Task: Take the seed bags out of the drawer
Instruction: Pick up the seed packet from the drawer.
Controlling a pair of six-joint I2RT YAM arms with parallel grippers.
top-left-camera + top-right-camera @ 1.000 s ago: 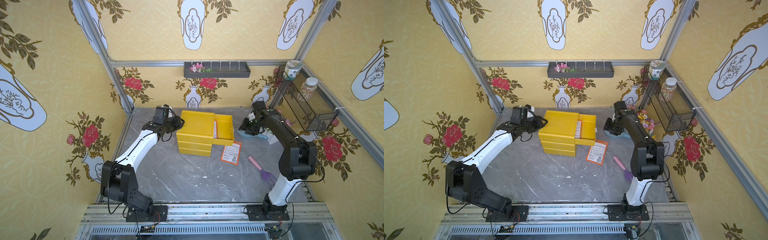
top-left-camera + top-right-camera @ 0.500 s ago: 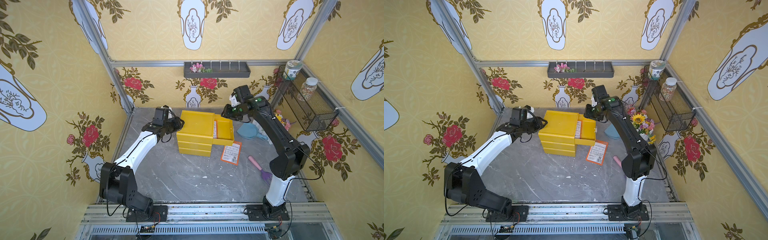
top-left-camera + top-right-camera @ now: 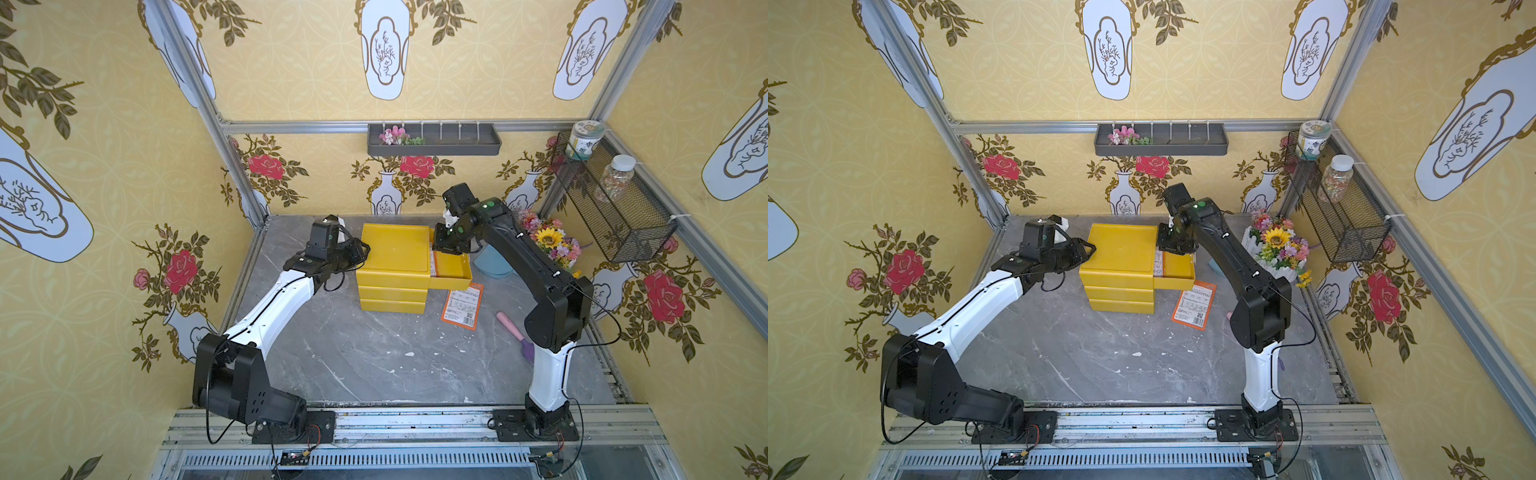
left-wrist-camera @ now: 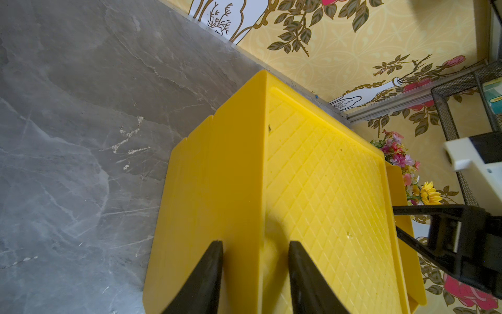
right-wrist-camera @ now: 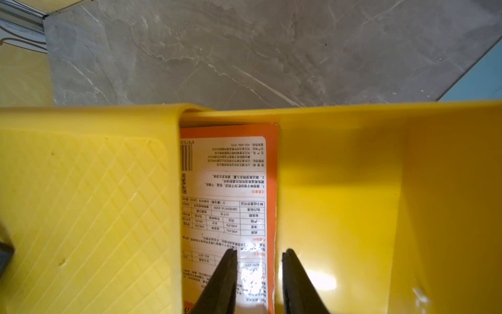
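Note:
The top drawer (image 3: 453,270) of the yellow chest (image 3: 395,253) stands pulled out to the right. One seed bag (image 5: 228,190) lies in it label side up, half under the chest's top, also seen as a strip in a top view (image 3: 434,262). Another seed bag (image 3: 462,305) lies on the table beside the chest. My right gripper (image 5: 260,251) is down in the drawer, open, with one finger over the bag and one over the bare drawer floor (image 5: 339,176). My left gripper (image 4: 255,243) is open around the chest's upper left edge (image 4: 260,190).
A blue scoop (image 3: 492,264) lies behind the right arm. A pink-handled purple tool (image 3: 515,332) lies on the table at the right. A flower pot (image 3: 548,241) stands in the right corner under a wire basket (image 3: 611,208) holding jars. A grey shelf (image 3: 432,139) hangs on the back wall.
The right arm has swung from the right side over to the open drawer and lowered its gripper into it, jaws narrowing. The left arm has stayed on the chest.

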